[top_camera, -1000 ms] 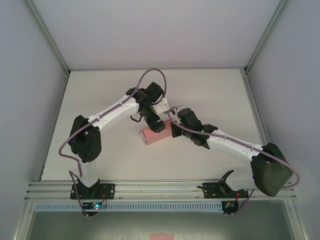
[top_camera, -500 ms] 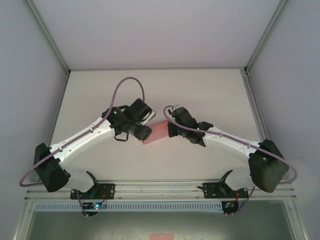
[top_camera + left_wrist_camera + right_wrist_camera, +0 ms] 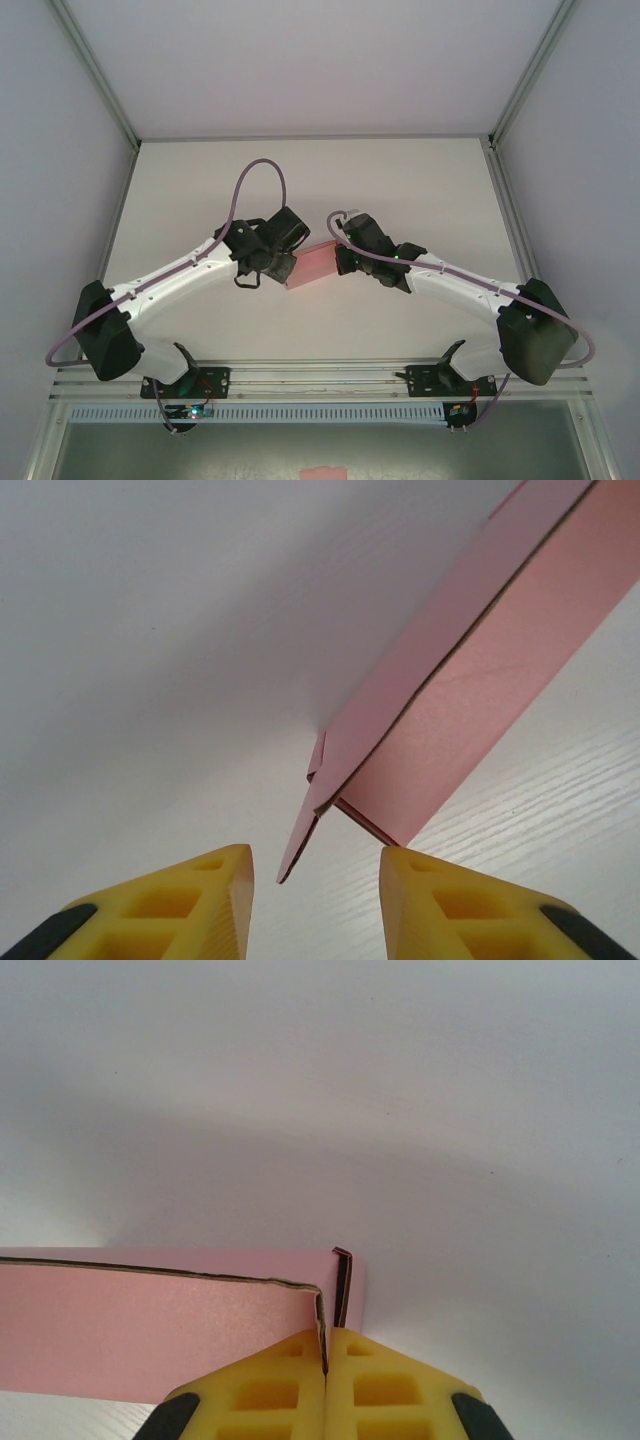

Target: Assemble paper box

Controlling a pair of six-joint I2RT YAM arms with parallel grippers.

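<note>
White desk [image 3: 420, 190] lies under the pink paper box [image 3: 314, 264] — one end wall pinched tight in the right claw [image 3: 326, 1352], the other end just ahead of the left claw [image 3: 315, 860], which gapes wide.

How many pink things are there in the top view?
2. The box is near the middle of the table. A small patch is at the bottom edge of the view. Others may be hidden.

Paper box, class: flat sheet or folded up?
Folded: the paper box shows walls meeting along a crease; a small end flap sticks out. Far end: cannot tell.
</note>
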